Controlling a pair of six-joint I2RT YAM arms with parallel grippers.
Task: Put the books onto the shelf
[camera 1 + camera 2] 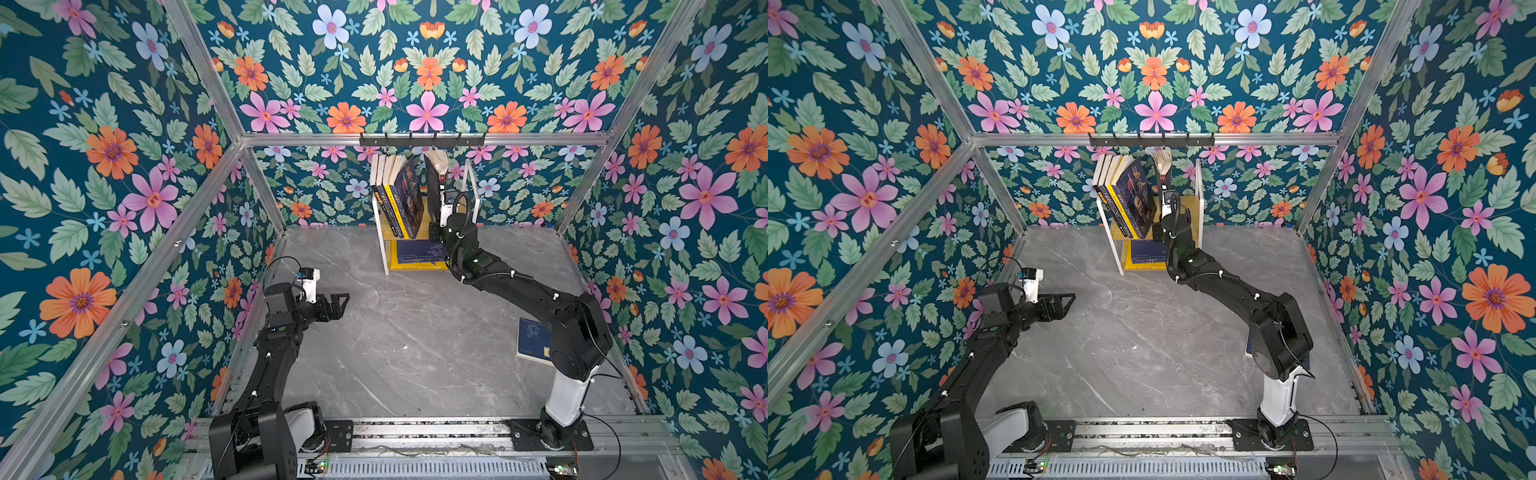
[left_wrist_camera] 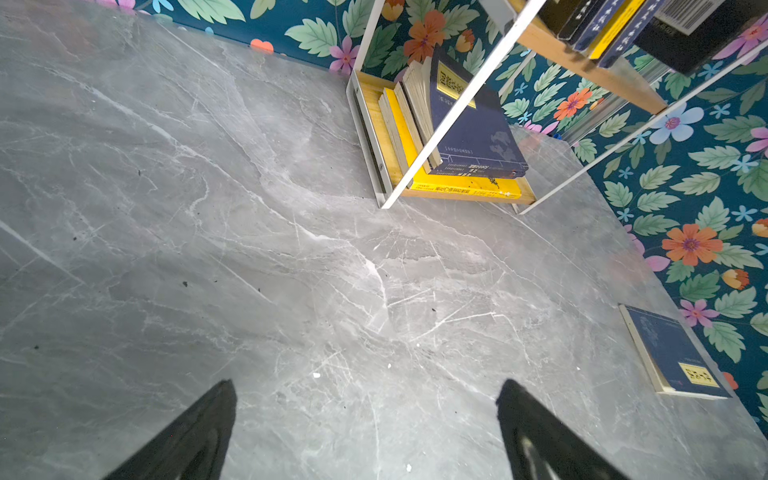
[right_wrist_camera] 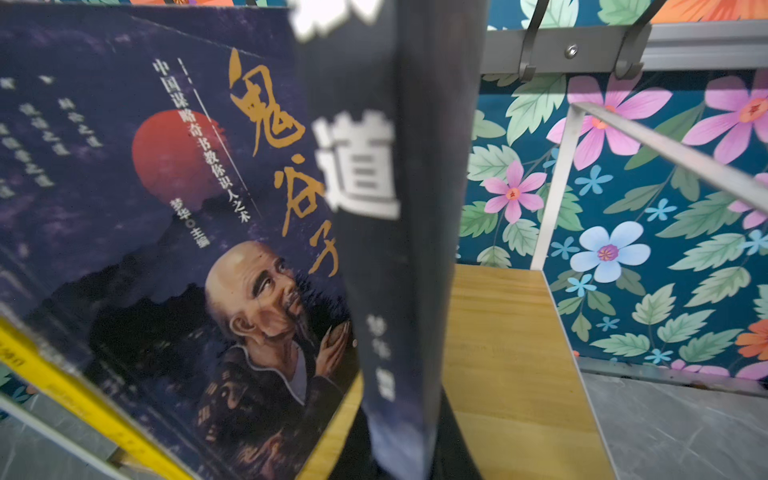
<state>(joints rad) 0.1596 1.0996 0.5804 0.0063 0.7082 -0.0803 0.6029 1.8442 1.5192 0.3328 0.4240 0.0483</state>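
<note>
The right end effector (image 1: 435,229) is clamped on an upright dark book (image 1: 433,187) at the shelf (image 3: 498,332); the left end effector (image 1: 338,301) is spread, empty.

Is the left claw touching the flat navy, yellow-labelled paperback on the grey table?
Apart: left wrist view shows bare table between left gripper and navy paperback.

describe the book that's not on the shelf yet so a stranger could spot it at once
Take the grey marble table; the shelf stands at its far edge. Near the right-hand floral wall, close to the right arm, lies one book. It alone lies flat on the table, navy cover up with a yellow title label.
</note>
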